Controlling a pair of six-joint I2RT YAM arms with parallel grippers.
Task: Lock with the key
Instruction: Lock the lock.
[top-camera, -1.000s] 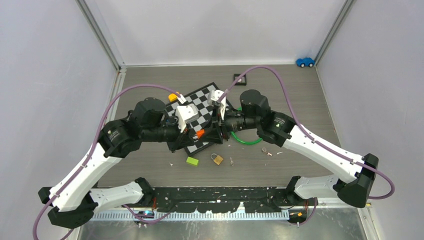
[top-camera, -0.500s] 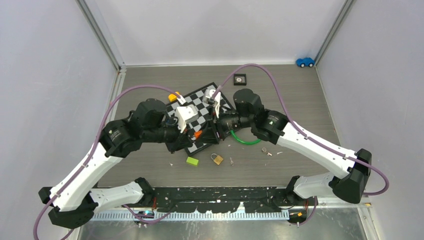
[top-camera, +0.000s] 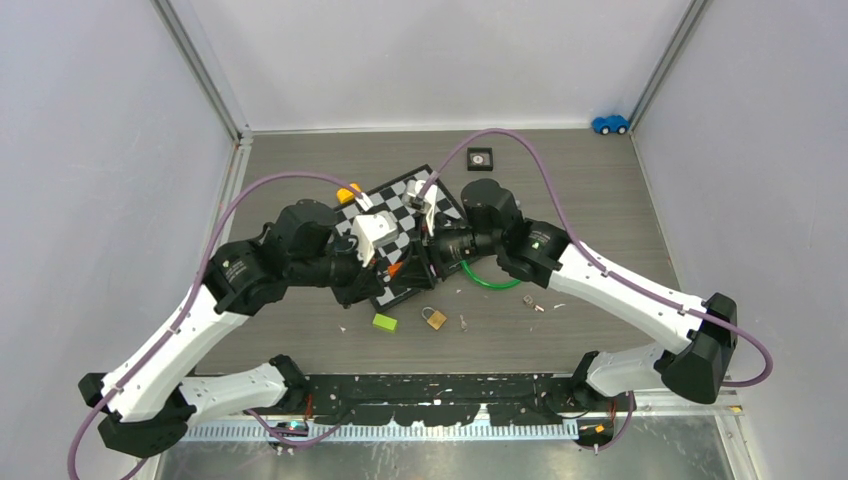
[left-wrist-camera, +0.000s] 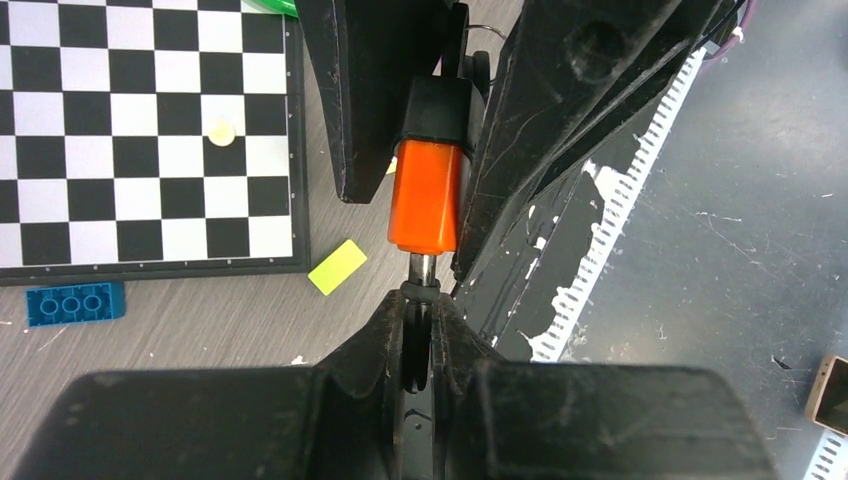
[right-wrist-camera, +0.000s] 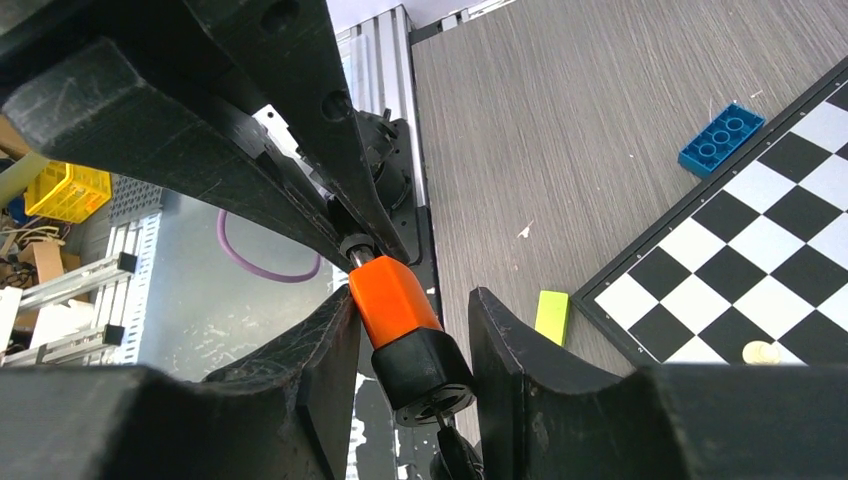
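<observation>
An orange lock (right-wrist-camera: 392, 300) with a black end cap (right-wrist-camera: 420, 370) hangs in the air between my two grippers, over the front edge of the chessboard. My left gripper (left-wrist-camera: 418, 300) is shut on the thin dark shackle below the orange lock (left-wrist-camera: 428, 195). My right gripper (right-wrist-camera: 412, 300) stands open around the lock body: its left finger (right-wrist-camera: 320, 370) lies against the lock, and its right finger (right-wrist-camera: 510, 360) is apart from it. A dark key (right-wrist-camera: 455, 455) sticks in the keyhole of the black cap. From above, the lock (top-camera: 399, 268) shows as an orange spot between the jaws.
Under the grippers lies the chessboard (top-camera: 400, 200), with a green ring (top-camera: 490, 284) at its right. A brass padlock (top-camera: 434, 319), a lime block (top-camera: 384, 322) and small keys (top-camera: 530, 302) lie in front. A blue brick (left-wrist-camera: 75, 303) lies beside the board, and a blue toy car (top-camera: 610, 124) sits far right.
My right gripper has opened wider around the lock, and its arm has shifted a little to the left. The left gripper keeps its hold on the shackle.
</observation>
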